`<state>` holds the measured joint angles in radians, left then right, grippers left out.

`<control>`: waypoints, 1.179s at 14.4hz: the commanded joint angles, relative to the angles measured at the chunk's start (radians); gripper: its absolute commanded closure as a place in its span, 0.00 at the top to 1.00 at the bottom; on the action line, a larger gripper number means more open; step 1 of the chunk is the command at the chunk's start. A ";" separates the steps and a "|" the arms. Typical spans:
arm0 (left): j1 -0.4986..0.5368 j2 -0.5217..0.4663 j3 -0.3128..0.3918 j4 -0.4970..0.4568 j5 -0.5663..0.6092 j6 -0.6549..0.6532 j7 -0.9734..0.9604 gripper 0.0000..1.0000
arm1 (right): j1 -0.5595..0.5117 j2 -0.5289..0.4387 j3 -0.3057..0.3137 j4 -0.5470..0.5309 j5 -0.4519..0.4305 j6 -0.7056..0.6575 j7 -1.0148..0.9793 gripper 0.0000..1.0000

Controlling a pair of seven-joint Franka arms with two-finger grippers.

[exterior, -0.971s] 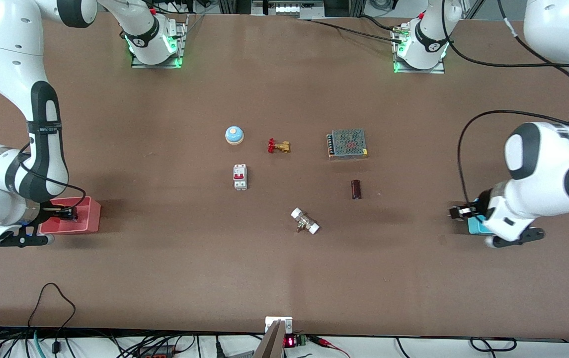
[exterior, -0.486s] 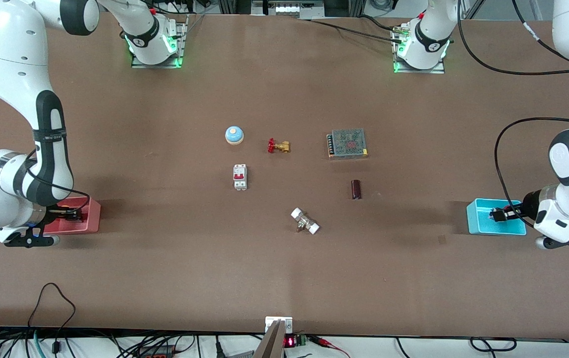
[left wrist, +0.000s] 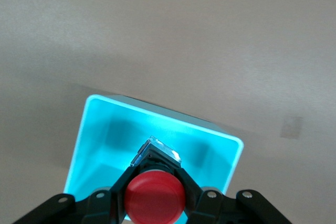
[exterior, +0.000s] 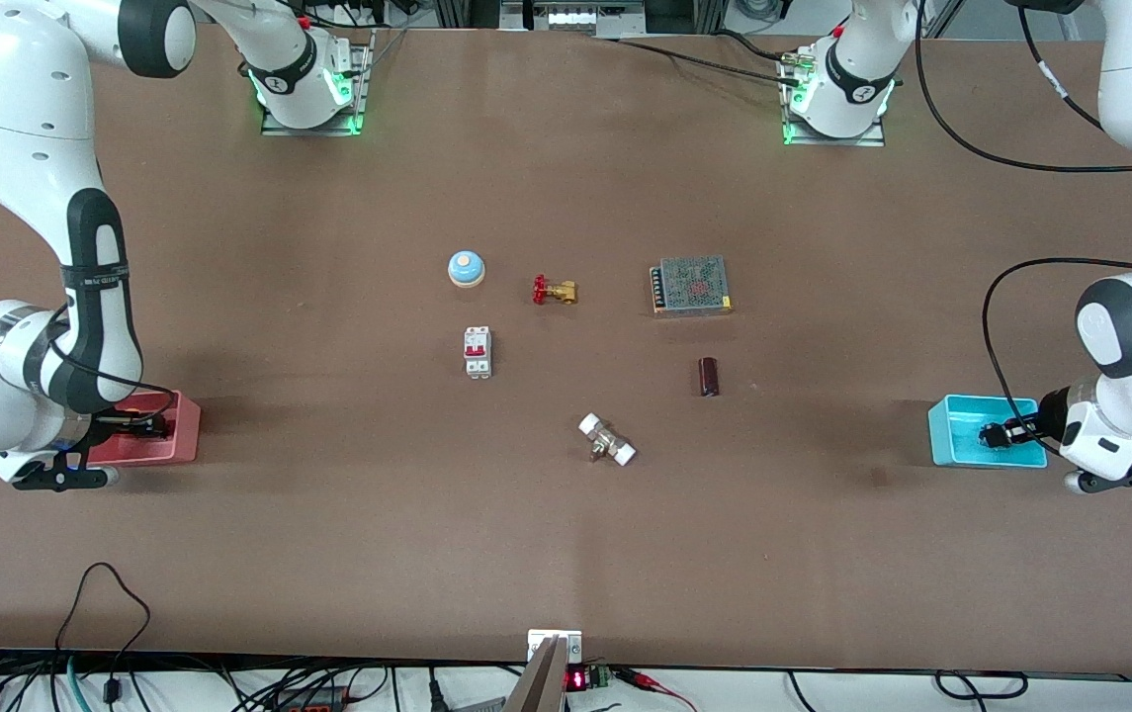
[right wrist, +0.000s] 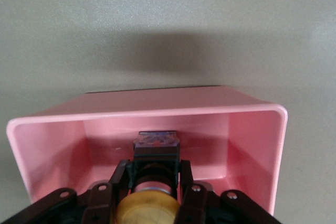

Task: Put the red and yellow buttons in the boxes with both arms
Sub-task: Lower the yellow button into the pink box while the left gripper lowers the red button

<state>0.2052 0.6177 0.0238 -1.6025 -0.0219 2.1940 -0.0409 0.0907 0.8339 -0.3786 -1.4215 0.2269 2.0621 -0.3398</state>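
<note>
Our left end effector [exterior: 993,433] hangs over the cyan box [exterior: 951,440] at the left arm's end of the table [exterior: 566,554] in the front view, and our right end effector [exterior: 145,427] sits over the pink box [exterior: 180,430] at the right arm's end. The circuit breaker [exterior: 478,352] and brass valve [exterior: 554,291] lie mid-table, well apart from both.

In the left wrist view, our left end effector [left wrist: 155,184] is clamped on the red button [left wrist: 155,199], its black body pointing down into the cyan box [left wrist: 100,129].

In the right wrist view, our right end effector [right wrist: 155,177] grips the yellow button [right wrist: 146,209] over the pink box [right wrist: 252,145], close to its floor.

We judge the risk to be in the release: let go from too high, a button could bounce or tip against a wall, and fingers opening low could catch a rim and shove the light box.
</note>
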 commanded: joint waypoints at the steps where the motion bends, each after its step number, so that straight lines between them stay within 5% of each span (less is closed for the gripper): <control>1: 0.023 -0.003 -0.013 -0.029 -0.038 0.039 0.056 0.01 | -0.015 0.016 0.013 0.027 0.020 0.000 -0.009 0.97; 5: 0.023 -0.001 -0.013 -0.111 -0.089 0.156 0.082 0.01 | -0.005 -0.028 0.012 0.029 0.029 -0.022 -0.016 1.00; 11: 0.023 0.013 -0.016 -0.129 -0.089 0.187 0.096 0.02 | 0.014 -0.220 0.012 0.032 0.017 -0.141 -0.015 1.00; 14: 0.023 0.011 -0.016 -0.120 -0.089 0.182 0.127 0.46 | 0.035 -0.309 0.010 0.032 0.017 -0.246 -0.012 1.00; 17: 0.028 0.011 -0.016 -0.114 -0.089 0.174 0.144 0.54 | 0.084 -0.404 0.003 0.032 0.011 -0.337 0.051 1.00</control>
<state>0.2183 0.6348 0.0172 -1.7223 -0.0900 2.3721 0.0605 0.1423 0.5011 -0.3750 -1.3634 0.2364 1.7781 -0.3306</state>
